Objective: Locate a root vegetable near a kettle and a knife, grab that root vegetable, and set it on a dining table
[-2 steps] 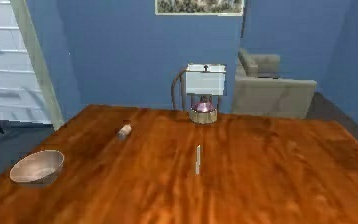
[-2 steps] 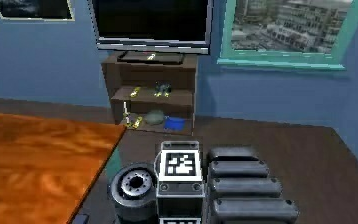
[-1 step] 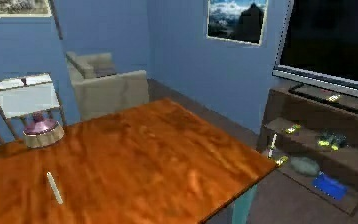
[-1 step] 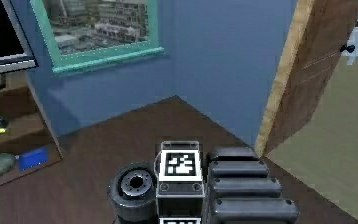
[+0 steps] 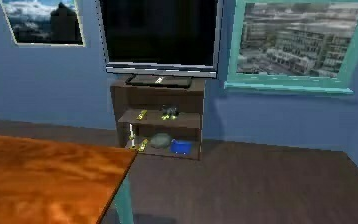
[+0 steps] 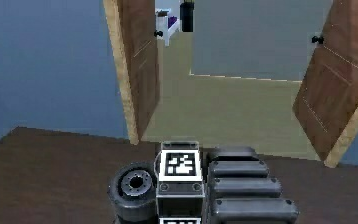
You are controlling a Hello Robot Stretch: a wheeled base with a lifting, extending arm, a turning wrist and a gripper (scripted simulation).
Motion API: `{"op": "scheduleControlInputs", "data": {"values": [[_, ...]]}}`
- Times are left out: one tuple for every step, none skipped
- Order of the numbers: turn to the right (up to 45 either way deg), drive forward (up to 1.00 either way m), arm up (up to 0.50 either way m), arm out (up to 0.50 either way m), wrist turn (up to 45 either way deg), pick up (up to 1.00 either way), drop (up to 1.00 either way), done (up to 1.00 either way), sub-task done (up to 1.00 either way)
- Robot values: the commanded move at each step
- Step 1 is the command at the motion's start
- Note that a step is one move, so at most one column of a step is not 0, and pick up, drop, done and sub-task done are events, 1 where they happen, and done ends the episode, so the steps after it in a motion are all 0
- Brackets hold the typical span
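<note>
Cannot tell a root vegetable among the small blobs on the TV stand (image 5: 159, 100) shelves: a grey rounded lump (image 5: 160, 143) just beside a blue box (image 5: 181, 147) on the lower shelf, a dark blob (image 5: 169, 111) and a yellowish speck (image 5: 140, 116) on the shelf above.

Nearer, at the forward view's lower left, a corner of an orange-brown wooden table (image 5: 47, 170) on a teal leg. On top of the stand, a wide dark TV (image 5: 159, 35); left of it a framed picture (image 5: 45, 20) on the blue wall, right of it a teal-framed window (image 5: 295, 45) onto city buildings.

Low in the arm side view, the gripper (image 6: 134, 190) as a dark round body beside a white marker square (image 6: 179, 165), with the arm (image 6: 242, 190) in dark ribbed segments to the right. Cannot make out the fingers — so cannot tell whether apart, together or holding anything. Beyond, dark wood floor, then a doorway between a left door (image 6: 139, 60) and a right door (image 6: 337, 80), both swung wide.
</note>
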Motion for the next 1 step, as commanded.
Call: {"op": "scheduleControlInputs", "data": {"values": [[0.0, 1.00, 0.00, 0.00, 0.0, 0.00, 0.00, 0.00, 0.00]]}}
